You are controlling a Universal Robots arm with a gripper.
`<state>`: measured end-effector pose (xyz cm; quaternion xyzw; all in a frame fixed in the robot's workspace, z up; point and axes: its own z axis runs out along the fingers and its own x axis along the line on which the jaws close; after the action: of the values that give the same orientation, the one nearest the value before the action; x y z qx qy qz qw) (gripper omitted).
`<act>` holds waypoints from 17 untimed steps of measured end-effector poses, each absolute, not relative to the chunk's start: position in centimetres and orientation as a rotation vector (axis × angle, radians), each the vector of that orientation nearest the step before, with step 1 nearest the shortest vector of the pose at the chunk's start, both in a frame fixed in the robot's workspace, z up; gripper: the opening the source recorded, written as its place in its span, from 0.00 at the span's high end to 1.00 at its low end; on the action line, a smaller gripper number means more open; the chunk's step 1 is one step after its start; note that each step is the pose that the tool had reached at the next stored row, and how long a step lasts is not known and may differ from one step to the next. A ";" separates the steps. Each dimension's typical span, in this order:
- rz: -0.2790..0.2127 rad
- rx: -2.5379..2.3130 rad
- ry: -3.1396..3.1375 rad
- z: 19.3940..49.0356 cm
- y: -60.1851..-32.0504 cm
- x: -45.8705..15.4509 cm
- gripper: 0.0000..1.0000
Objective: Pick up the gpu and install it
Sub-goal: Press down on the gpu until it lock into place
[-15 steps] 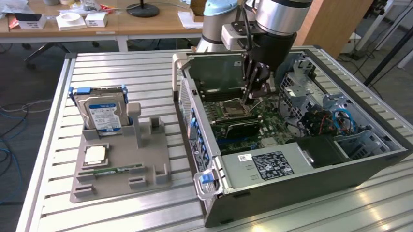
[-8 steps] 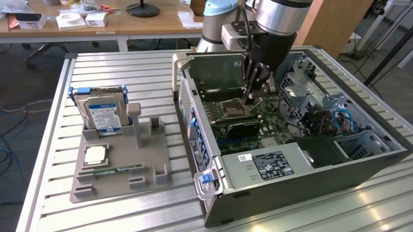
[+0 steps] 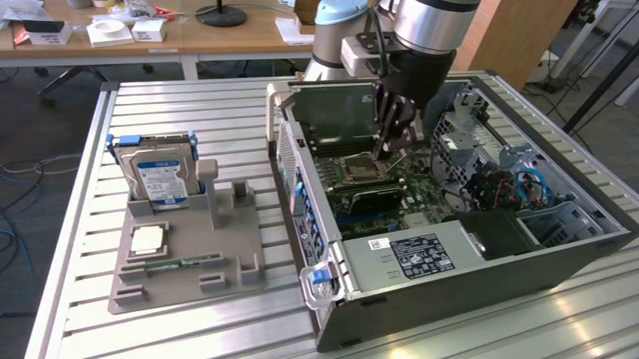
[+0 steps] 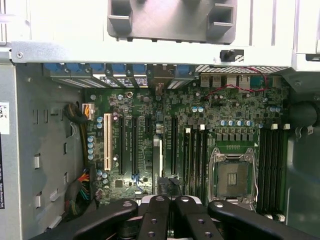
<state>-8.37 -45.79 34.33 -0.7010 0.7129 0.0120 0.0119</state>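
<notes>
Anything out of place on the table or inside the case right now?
Nothing stands out. The hard drive stands upright in its gray holder, the memory stick stands on its long edge there, and the motherboard shows no loose parts.

Arm [image 3: 424, 34]: silver and black, comes down from the far edge of the bench, last link near upright.
Wrist [image 3: 411, 71]: black housing, pointing straight down, a pale box with a cable fixed on the side toward the exterior view's left.
Gripper [image 3: 396, 138]: hangs low, black linkage arms angled inward toward the tips.
Jaws: closed together, nothing seen between them.
Fingers [image 4: 165, 212]: black, perforated, meeting at the middle.
</notes>
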 end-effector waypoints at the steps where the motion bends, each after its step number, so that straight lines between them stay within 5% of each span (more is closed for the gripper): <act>1: 0.038 -2.186 2.223 34.3 -45.8 -8.4 0.90; 17: 0.051 -2.180 2.217 32.6 -45.8 -8.4 0.90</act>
<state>-8.41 -45.76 32.65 -0.7009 0.7129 0.0163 0.0162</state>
